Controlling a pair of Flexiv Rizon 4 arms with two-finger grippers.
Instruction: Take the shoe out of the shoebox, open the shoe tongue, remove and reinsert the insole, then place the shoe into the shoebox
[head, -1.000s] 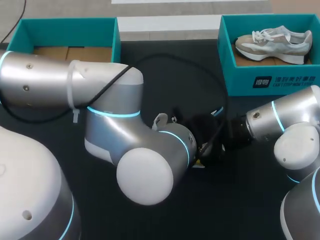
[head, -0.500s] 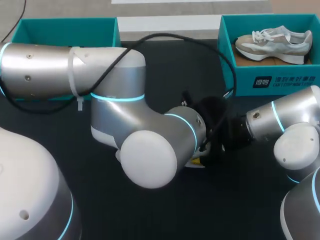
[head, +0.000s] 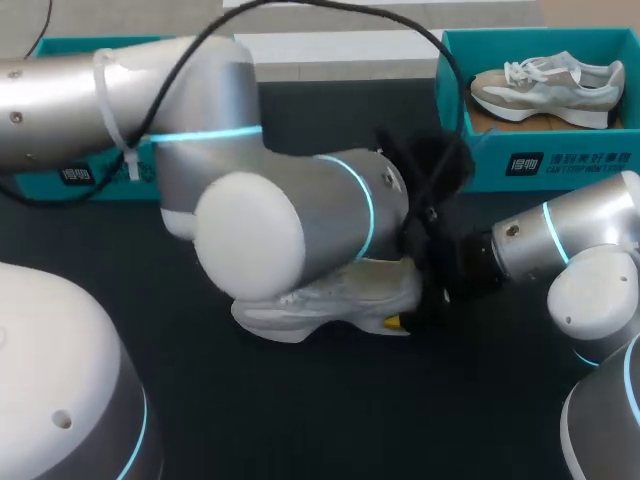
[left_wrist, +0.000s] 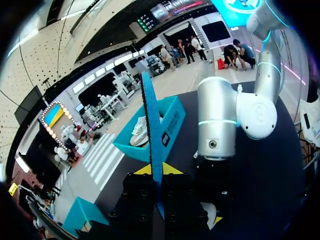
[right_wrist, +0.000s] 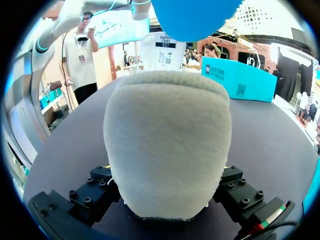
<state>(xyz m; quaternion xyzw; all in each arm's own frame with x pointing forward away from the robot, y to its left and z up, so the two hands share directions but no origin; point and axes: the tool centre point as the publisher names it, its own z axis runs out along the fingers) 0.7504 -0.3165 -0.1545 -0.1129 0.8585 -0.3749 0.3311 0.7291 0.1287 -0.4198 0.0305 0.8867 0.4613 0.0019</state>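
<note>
Rising over the last second, your left arm (head: 250, 200) uncovers the shoe (head: 340, 295), which lies on the table (head: 300, 420) between the arms. Your left gripper (left_wrist: 156, 200) pinches the blue insole (left_wrist: 150, 120), now clear of the shoe. Your right gripper (right_wrist: 167, 197) clamps the shoe's heel. I judge the insole removed and reinsertion next.

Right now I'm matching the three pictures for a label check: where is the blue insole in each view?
Head view: not visible; the left arm hides that spot.
Left wrist view: insole edge-on, clamped in the left gripper, rising ahead of it.
Right wrist view: its rounded end above the shoe held in the right gripper.
Shared landmark: the shoe, mid-table in the head view, under the left arm.
</note>
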